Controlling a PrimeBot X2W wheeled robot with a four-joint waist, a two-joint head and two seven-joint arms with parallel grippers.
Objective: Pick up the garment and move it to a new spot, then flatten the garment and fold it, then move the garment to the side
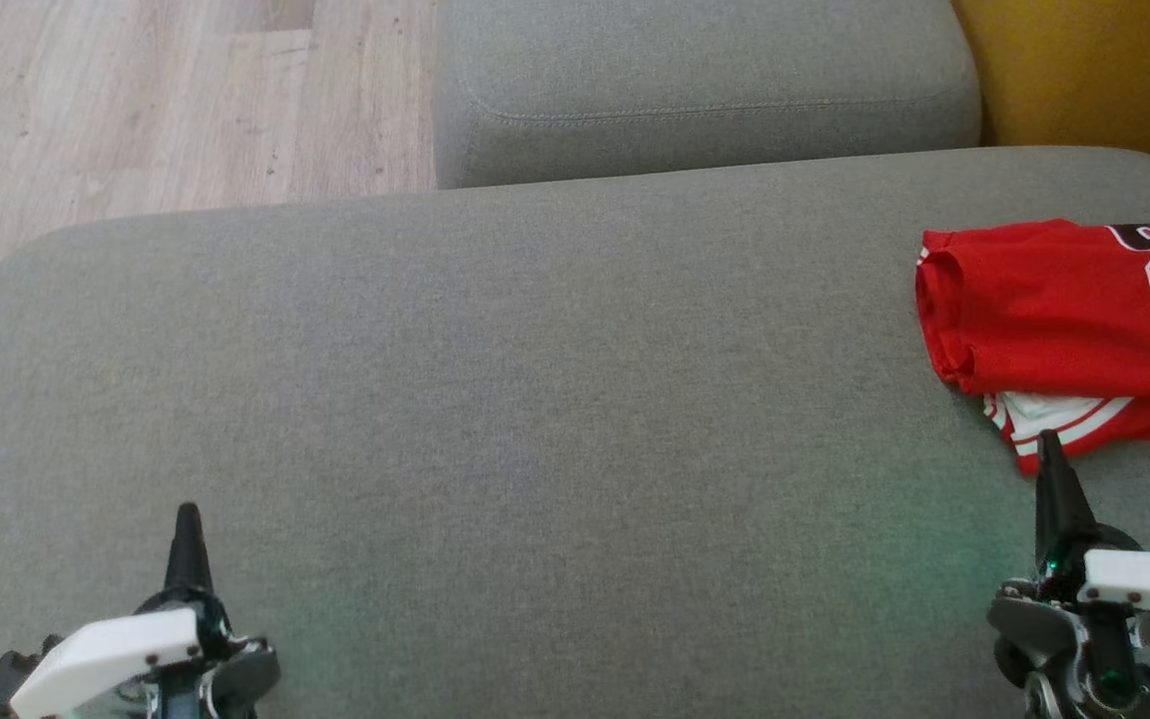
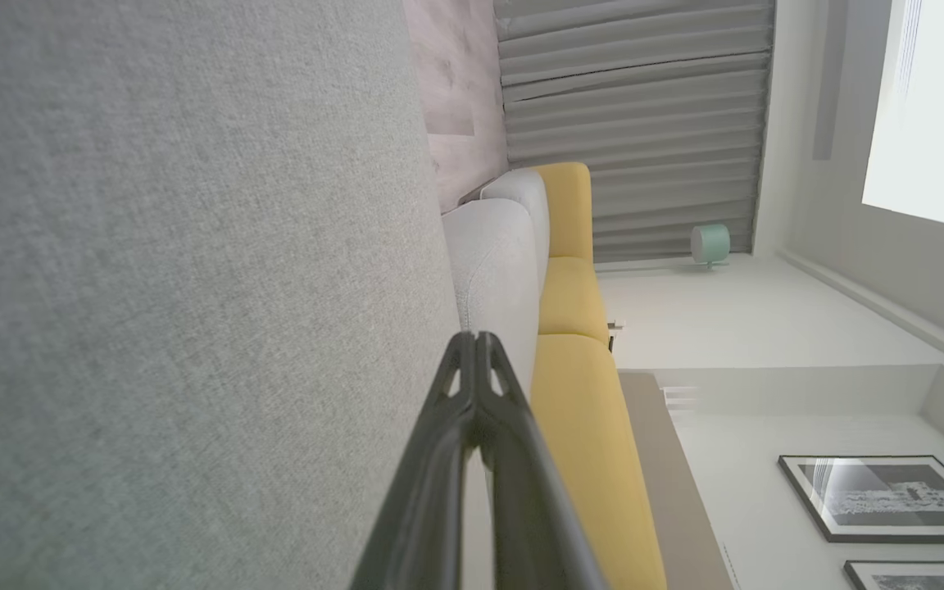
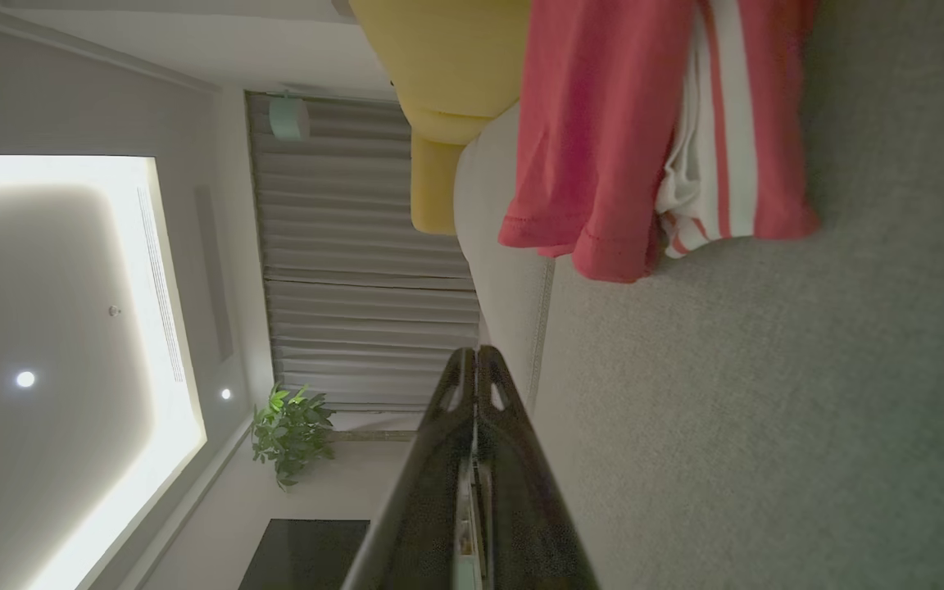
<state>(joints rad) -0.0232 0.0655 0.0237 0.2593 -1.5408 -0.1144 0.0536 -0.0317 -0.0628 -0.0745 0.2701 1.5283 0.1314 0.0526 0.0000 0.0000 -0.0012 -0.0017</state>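
Note:
The garment (image 1: 1064, 310) is a red jersey with white trim and dark numbers, lying folded at the right edge of the grey couch seat (image 1: 535, 399). In the right wrist view the garment (image 3: 628, 139) lies just beyond my fingertips. My right gripper (image 1: 1049, 444) is shut and empty, its tip right at the jersey's near white-striped hem; whether it touches I cannot tell. Its fingers meet at the tip of the right gripper (image 3: 476, 354). My left gripper (image 1: 187, 514) is shut and empty over bare cushion at the lower left, also seen as the left gripper (image 2: 474, 340).
A second grey cushion (image 1: 705, 90) sits behind the seat. Wooden floor (image 1: 156, 100) lies at the far left, past the seat's rounded edge. A yellow sofa part (image 1: 1094, 70) stands at the far right.

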